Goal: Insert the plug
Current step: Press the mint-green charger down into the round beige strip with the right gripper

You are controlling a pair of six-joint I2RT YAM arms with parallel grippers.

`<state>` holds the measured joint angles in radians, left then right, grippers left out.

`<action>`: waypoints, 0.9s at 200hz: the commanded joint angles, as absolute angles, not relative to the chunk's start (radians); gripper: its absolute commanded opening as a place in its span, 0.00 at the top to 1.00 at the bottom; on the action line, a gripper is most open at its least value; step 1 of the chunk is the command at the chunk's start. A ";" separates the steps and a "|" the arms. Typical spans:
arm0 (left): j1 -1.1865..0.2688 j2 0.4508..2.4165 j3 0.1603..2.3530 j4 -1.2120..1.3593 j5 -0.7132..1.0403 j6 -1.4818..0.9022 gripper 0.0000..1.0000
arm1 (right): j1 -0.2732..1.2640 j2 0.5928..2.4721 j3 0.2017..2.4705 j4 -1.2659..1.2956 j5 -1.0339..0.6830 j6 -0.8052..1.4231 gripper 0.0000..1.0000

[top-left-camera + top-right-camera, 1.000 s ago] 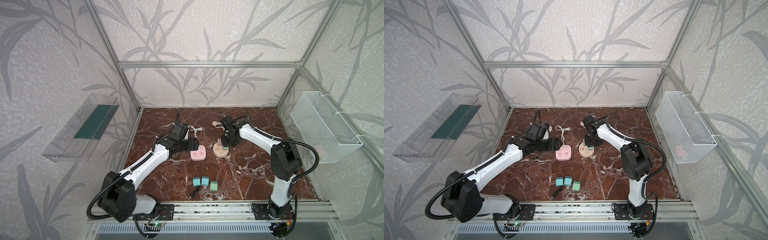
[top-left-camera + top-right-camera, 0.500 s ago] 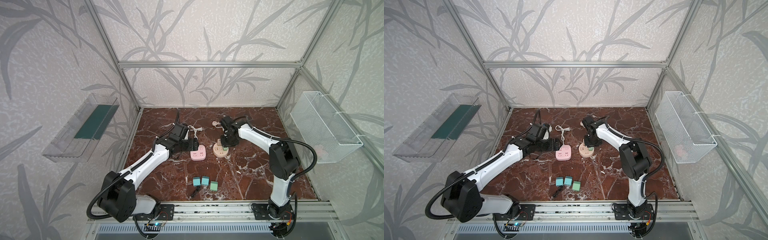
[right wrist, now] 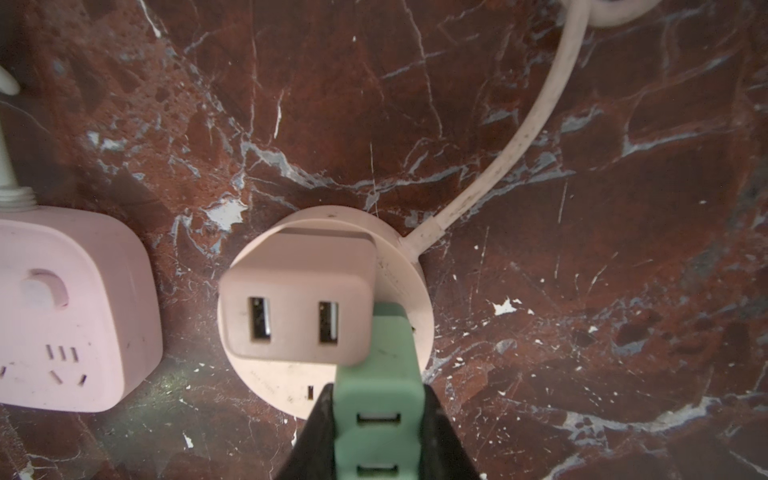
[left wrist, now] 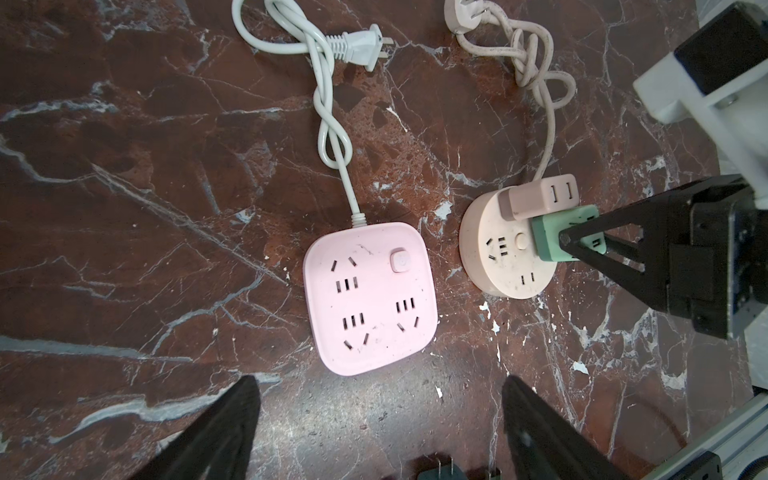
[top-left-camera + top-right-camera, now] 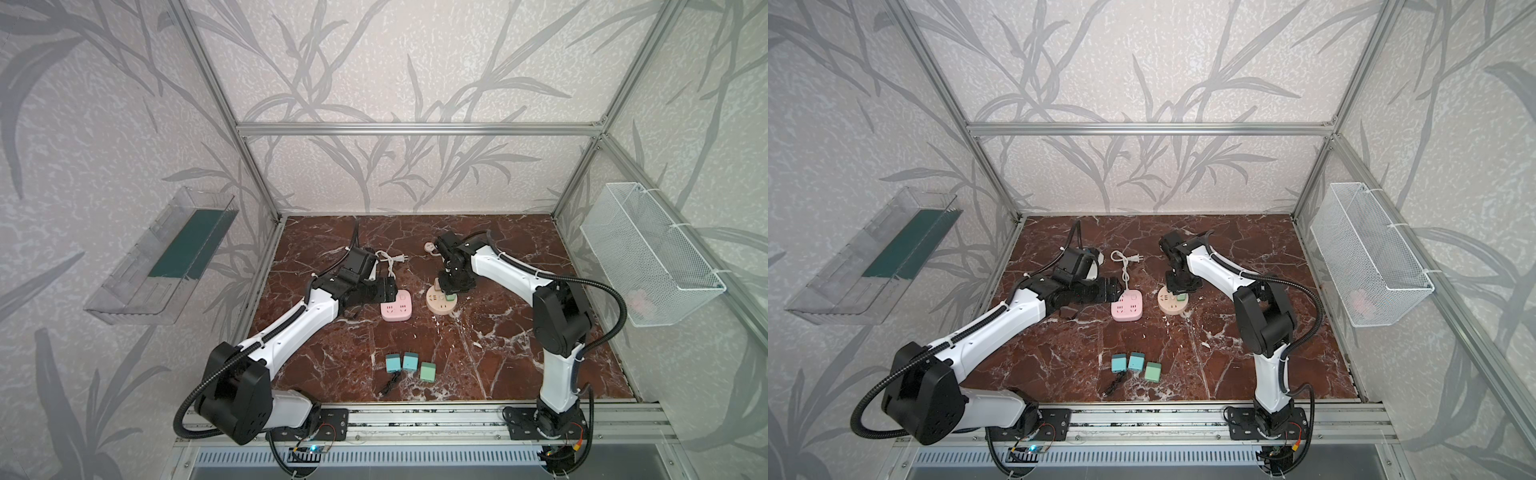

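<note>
In both top views the right gripper (image 5: 451, 287) (image 5: 1180, 286) points down over the round strip (image 5: 436, 306). Its jaws are closed on the green plug (image 5: 450, 297), which stands on the strip's right part. The left gripper (image 5: 372, 300) hangs low on the left of the pink strip (image 5: 397, 308), jaws spread wide and holding nothing. The two strips lie side by side on the table (image 5: 498, 353), near each other but apart. Three spare plugs (image 5: 410, 361) lie in a row nearer the front edge, with a small black cable (image 5: 388, 384) just in front of them. A basket (image 5: 648, 257) hangs on the right wall and a clear tray (image 5: 162, 257) on the left wall.

In the left wrist view the pink strip (image 4: 370, 297) lies flat beyond the left gripper's two dark fingers (image 4: 224, 428), which stand far apart with table and, at the bottom edge, the top of a dark teal plug between them. A white cord (image 4: 332, 124) runs from that strip to a loose two-pin plug. The round strip (image 4: 507, 266) carries a beige adapter (image 4: 536, 199). Touching the adapter is the green plug (image 4: 544, 232), pinched by the right gripper's black fingers (image 4: 575, 244).

In the right wrist view the green plug (image 3: 378, 386) fills the gap between the right fingers (image 3: 316, 432), gripped on both sides. Its far end meets the round strip (image 3: 405, 282) hard against the adapter (image 3: 299, 307). The prongs are hidden, so I cannot tell how deep it sits.
</note>
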<state>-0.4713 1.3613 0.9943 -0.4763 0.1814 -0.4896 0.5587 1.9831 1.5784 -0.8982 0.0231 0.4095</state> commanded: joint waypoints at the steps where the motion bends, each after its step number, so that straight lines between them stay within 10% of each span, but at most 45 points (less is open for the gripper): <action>1: -0.474 1.344 0.983 -0.472 0.165 -0.491 0.10 | 0.561 2.102 1.549 -0.913 0.028 0.384 1.00; 180: -0.474 1.345 0.986 -0.478 0.155 -0.488 0.10 | 0.509 2.138 1.494 -0.910 0.038 0.364 1.00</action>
<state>-0.4713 1.3609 0.9916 -0.4763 0.1749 -0.4896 0.5358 2.0216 1.5795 -0.8768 -0.0044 0.3740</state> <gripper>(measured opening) 0.896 0.283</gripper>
